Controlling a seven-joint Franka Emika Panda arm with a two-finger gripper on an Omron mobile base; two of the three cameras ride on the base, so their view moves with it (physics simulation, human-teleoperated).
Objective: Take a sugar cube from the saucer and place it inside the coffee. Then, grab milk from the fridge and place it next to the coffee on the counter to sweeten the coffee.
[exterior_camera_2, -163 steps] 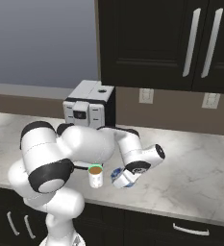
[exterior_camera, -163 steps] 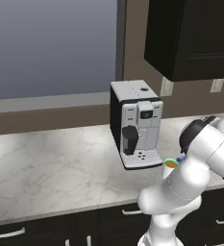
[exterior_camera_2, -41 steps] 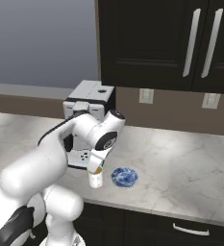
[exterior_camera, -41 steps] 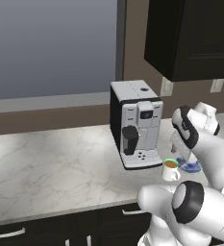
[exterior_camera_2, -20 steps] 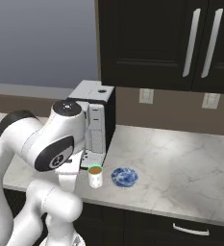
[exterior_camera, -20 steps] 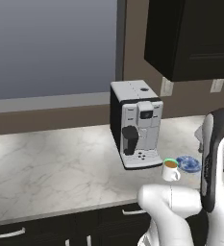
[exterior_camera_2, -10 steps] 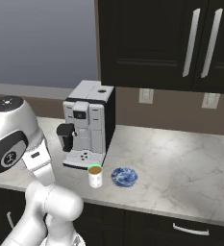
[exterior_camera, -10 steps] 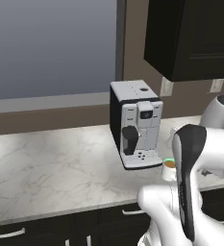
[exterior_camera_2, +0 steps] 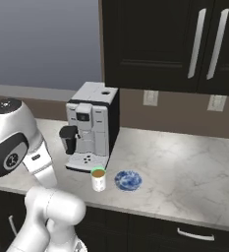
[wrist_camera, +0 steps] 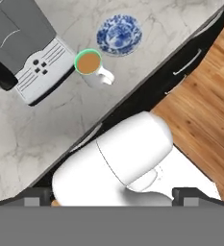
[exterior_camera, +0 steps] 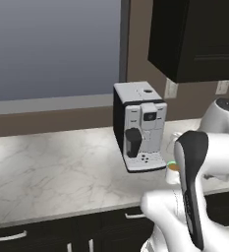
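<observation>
My arm swung clear earlier; hand wide open, empty, high above the coffee (wrist_camera: 89, 62), saucer (wrist_camera: 119, 34) just beyond.

A brown wall (exterior_camera_2: 160, 115) with white outlets (exterior_camera_2: 149, 98) runs behind the coffee machine (exterior_camera_2: 91, 127). Black wall cabinets (exterior_camera_2: 165, 44) hang above the machine, a grey window (exterior_camera: 52, 47) lies beside it. Wooden floor (wrist_camera: 207, 105) lies below the black base cabinets (exterior_camera: 52, 234).

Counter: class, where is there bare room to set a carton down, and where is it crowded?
The counter is bare right of the saucer and also left of the coffee machine. It is crowded at the machine's front, where the coffee and saucer stand close together.
</observation>
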